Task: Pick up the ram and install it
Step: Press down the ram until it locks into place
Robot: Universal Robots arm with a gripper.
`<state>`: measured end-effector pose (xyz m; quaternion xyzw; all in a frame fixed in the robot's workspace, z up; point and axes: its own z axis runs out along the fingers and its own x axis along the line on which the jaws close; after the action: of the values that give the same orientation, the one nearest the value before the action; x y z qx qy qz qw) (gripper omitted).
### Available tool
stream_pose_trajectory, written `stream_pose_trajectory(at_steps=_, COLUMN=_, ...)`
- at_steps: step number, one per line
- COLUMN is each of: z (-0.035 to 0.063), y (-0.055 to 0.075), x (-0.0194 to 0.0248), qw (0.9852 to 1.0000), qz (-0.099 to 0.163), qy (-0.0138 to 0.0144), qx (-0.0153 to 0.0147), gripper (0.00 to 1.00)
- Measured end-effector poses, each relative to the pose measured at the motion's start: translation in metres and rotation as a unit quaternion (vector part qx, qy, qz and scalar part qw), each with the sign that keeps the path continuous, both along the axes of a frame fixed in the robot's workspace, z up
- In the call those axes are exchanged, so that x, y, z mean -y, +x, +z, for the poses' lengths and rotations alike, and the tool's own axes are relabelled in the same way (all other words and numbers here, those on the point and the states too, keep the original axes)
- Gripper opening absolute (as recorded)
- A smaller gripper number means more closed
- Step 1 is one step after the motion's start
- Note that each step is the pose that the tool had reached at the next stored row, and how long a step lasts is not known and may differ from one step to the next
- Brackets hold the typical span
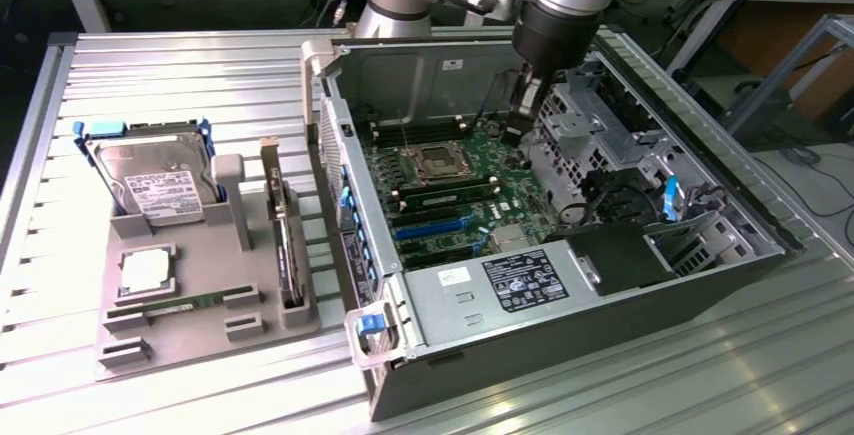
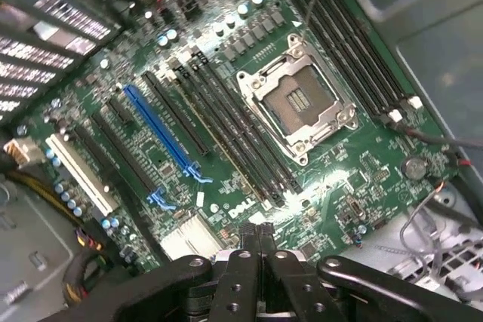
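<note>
My gripper (image 1: 515,138) hangs inside the open computer case (image 1: 400,300), just above the motherboard (image 1: 501,210). Its fingers (image 2: 257,240) are shut with nothing between them. A thin green ram stick (image 1: 447,193) stands in one of the black memory slots (image 2: 241,141) beside the empty processor socket (image 2: 298,103); the gripper is a little apart from it, towards the exterior view's right. A second ram stick (image 1: 180,302) lies in the grey parts tray (image 1: 254,330) outside the case.
The tray also holds a hard drive (image 1: 154,180), a square silver processor chip (image 1: 144,270) and an expansion card (image 1: 280,225) standing on edge. Case walls, a drive cage (image 1: 607,130) and loose cables (image 2: 430,224) crowd the gripper. The power supply (image 1: 527,280) fills the case's near end.
</note>
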<state>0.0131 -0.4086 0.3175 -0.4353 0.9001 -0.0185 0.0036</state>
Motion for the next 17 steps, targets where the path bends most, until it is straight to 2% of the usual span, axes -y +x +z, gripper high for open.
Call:
stream_pose_trajectory(at_steps=2, z=-0.0004, y=0.0, x=0.0, qw=0.9996, qz=-0.029, qy=0.0, qx=0.0, gripper=0.1)
stream_pose_trajectory(at_steps=5, z=-0.0007, y=0.0, x=0.0, qw=0.9984, qz=-0.056, qy=0.0, qx=0.0, gripper=0.1)
stream_pose_trajectory(at_steps=7, z=-0.0011, y=0.0, x=0.0, qw=0.9959, qz=-0.09, qy=0.0, qx=0.0, gripper=0.1)
stream_pose_trajectory(at_steps=9, z=-0.0012, y=0.0, x=0.0, qw=0.9946, qz=-0.104, qy=0.0001, qx=0.0, gripper=0.1)
stream_pose_trajectory(at_steps=10, z=-0.0013, y=0.0, x=0.0, qw=0.993, qz=-0.118, qy=0.0004, qx=0.0, gripper=0.1)
stream_pose_trajectory(at_steps=12, z=-0.0014, y=0.0, x=0.0, qw=0.9912, qz=-0.132, qy=0.0007, qx=-0.0001, gripper=0.1)
stream_pose_trajectory(at_steps=14, z=-0.0017, y=0.0, x=0.0, qw=0.987, qz=-0.16, qy=0.0015, qx=-0.0002, gripper=0.1)
stream_pose_trajectory(at_steps=15, z=-0.0019, y=0.0, x=0.0, qw=0.9844, qz=-0.176, qy=0.002, qx=-0.0002, gripper=0.1)
stream_pose_trajectory(at_steps=17, z=-0.0023, y=0.0, x=0.0, qw=0.9773, qz=-0.212, qy=0.002, qx=-0.0001, gripper=0.1)
